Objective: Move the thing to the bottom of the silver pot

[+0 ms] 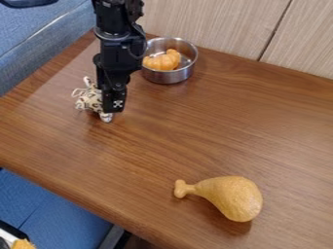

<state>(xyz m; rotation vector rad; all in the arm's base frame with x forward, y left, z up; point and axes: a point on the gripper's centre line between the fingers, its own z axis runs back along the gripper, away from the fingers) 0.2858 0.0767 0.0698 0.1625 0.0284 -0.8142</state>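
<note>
My gripper hangs down at the upper left, low over the table and right at a small spotted toy. The toy is cream with dark spots and lies partly behind the gripper, with one end showing below it. Whether the gripper holds the toy cannot be told. The silver pot stands to the right of the arm, near the wall, with an orange pumpkin-like piece inside. The arm overlaps the pot's left edge.
A toy drumstick lies on the wooden table at the lower right. A wood-panelled wall rises behind the pot. Blue seats border the table at the upper left and lower left.
</note>
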